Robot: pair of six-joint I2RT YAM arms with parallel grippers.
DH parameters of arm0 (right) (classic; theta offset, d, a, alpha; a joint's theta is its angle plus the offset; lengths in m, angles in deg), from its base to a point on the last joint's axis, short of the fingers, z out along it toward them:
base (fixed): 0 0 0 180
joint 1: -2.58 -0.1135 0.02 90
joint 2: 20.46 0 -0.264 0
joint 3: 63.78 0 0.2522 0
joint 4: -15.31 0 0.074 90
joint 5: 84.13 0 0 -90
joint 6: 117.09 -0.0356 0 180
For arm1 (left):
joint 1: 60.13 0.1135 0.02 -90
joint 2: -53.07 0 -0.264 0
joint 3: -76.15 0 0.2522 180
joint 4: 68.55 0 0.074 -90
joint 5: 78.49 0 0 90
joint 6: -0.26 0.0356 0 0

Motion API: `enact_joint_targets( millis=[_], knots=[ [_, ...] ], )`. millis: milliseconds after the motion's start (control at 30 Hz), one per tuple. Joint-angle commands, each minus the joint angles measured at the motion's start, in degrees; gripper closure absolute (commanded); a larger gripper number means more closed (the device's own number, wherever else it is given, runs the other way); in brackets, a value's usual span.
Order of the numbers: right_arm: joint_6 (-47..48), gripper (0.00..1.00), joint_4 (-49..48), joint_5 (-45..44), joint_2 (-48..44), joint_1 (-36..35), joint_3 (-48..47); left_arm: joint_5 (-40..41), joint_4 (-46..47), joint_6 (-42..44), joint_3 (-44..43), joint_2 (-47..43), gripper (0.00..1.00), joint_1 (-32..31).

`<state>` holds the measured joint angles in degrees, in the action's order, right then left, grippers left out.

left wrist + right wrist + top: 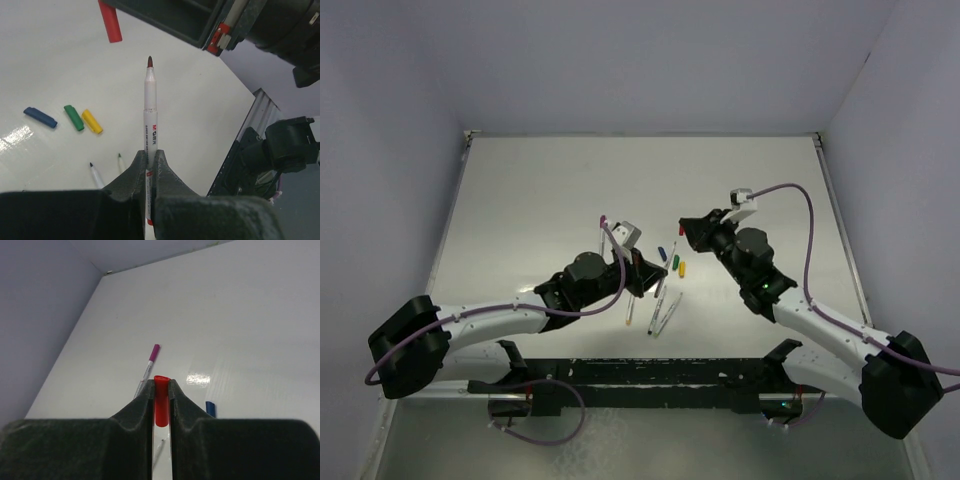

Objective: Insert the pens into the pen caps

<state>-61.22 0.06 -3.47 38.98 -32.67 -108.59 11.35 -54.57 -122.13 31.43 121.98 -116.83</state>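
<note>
Right now your left gripper [150, 156] is clenched low on the barrel of a thin white-barrelled marker pen [150, 107]. The pen's dark red tip points away from the fingers, toward the right arm.

Your right gripper [161, 388] is clamped on a stubby red plastic cap [160, 407], one end of which shows just past the fingertips.

In the left wrist view the cap hangs above and to the left of the pen tip, apart from it, so the cap is not yet on the pen.

On the white tabletop [540, 190] you have a row of three loose caps: a small blue cap [40, 117], a green cap [74, 117] and a yellow cap [92, 121]. The green and yellow lie just beside each other.

The tips of two loose pens show beside the left fingers, one dark-tipped [95, 172] and one green-tipped [120, 163].

A purple-capped pen [148, 365] lies flat on the table beyond the right gripper, well apart from the loose caps.
</note>
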Motion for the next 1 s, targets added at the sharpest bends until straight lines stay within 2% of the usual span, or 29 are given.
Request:
enact_joint_targets(
  millis=[0,267,600,967],
  knots=[
    [-3.75,1.0,-14.17,3.9,-1.47,-0.05,3.41,-0.93,12.0,-0.84,0.43,1.23,1.0,-0.22],
    [-10.77,1.0,-26.36,3.54,-3.84,-0.08,9.4,0.8,12.47,-1.24,0.17,2.04,1.0,-0.25],
    [-12.45,1.0,-27.7,3.26,-7.7,-0.08,10.15,2.1,11.51,-1.9,0.63,1.92,1.0,-0.22],
    [-14.21,1.0,-30.41,5.56,-5.11,-0.04,11.07,1.7,11.67,-1.85,0.0,2.34,1.0,-0.23]
  ],
)
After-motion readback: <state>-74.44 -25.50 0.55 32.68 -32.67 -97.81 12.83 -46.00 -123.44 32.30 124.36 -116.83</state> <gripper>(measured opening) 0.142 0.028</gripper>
